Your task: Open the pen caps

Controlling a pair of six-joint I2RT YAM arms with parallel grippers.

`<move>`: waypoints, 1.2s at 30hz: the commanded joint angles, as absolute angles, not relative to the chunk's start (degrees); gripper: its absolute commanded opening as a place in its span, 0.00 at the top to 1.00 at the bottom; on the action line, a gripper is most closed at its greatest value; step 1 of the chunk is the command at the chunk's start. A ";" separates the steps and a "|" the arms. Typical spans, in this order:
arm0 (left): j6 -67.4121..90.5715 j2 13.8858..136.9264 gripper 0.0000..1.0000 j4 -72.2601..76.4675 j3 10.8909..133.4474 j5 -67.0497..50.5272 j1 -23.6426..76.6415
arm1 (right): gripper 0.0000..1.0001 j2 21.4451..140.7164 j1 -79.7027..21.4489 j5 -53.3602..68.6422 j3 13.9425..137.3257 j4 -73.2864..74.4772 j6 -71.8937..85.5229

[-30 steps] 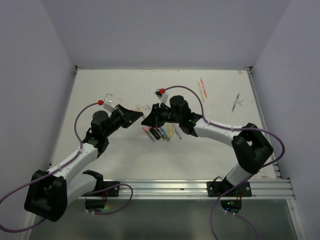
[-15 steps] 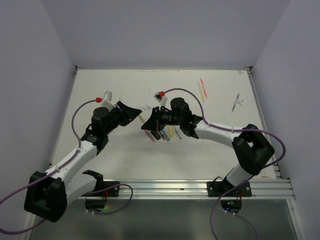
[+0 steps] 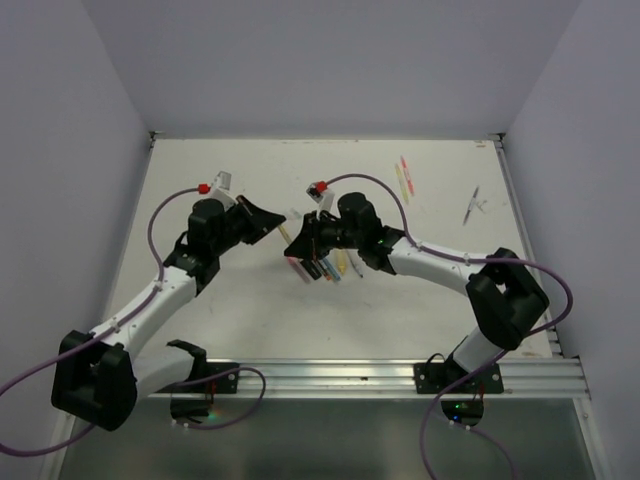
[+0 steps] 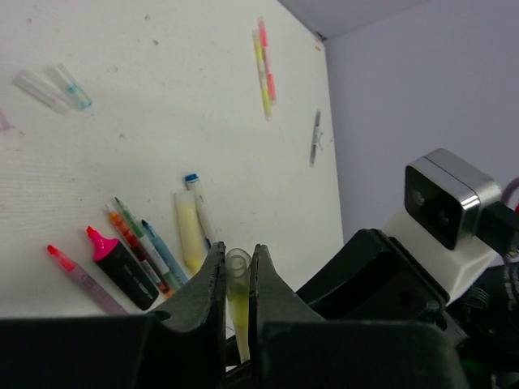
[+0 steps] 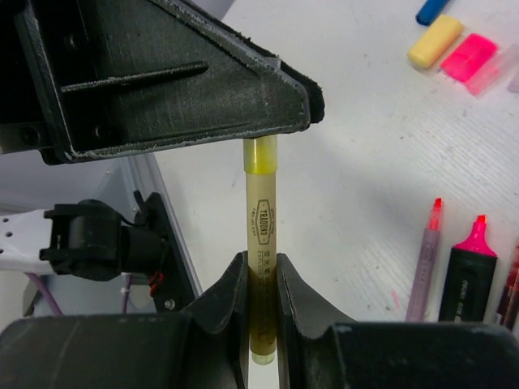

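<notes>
PEN CAPS, PARTLY DONE: A white table [image 3: 260, 320] is shown with the job well advanced but not finished. At mid-frame of the top view, the left gripper [image 3: 272, 222] and the right gripper [image 3: 293, 243] are set tip to tip, with a yellow pen [image 5: 261, 223] stretched between them. The right fingers [image 5: 231, 300] are clenched on the barrel. The left fingers [image 4: 207, 300] are clamped on the pale-tipped end, judged to be its cap [image 4: 238, 271]. In the right wrist view the pen reads as one piece, so this pull is judged not yet made.

Just below the grippers a row of pens [image 3: 320, 268] is laid out, several with bare tips exposed, among them a pink highlighter [image 5: 470, 271]. Toward the upper right of the table a pink-and-yellow pair [image 3: 403, 178] and a grey pen [image 3: 473, 205] are seen lying well apart from the row. Whether these are capped is too small to tell, and they are judged to remain.

Loose caps are scattered about: a yellow one [image 5: 434, 40] and a pink one [image 5: 470, 57] at the upper right of the right wrist view, and two clear ones [image 4: 49, 87] at the upper left of the left wrist view.
</notes>
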State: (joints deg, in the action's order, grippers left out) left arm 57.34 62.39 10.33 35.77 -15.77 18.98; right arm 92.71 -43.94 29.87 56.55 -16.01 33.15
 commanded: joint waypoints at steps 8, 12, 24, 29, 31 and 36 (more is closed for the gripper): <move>47.82 72.41 1.00 -12.47 53.23 7.56 18.72 | 1.00 93.24 -53.16 1.00 68.63 9.92 16.18; 46.67 79.18 1.00 -16.43 61.25 8.26 16.62 | 1.00 93.25 -56.25 -6.74 68.91 12.48 14.06; 36.93 80.77 1.00 -18.54 59.07 14.50 13.19 | 1.00 89.21 -44.23 -10.39 67.51 19.07 17.57; 34.46 84.37 1.00 -16.09 54.76 15.65 11.96 | 1.00 88.68 -36.23 -4.07 63.29 18.90 19.86; 34.63 87.34 1.00 -15.56 55.02 15.38 11.25 | 1.00 87.81 -35.25 -3.08 60.75 17.41 20.74; 33.58 93.15 1.00 -14.15 57.12 17.31 10.46 | 1.00 88.41 -33.14 -3.52 58.89 16.08 19.25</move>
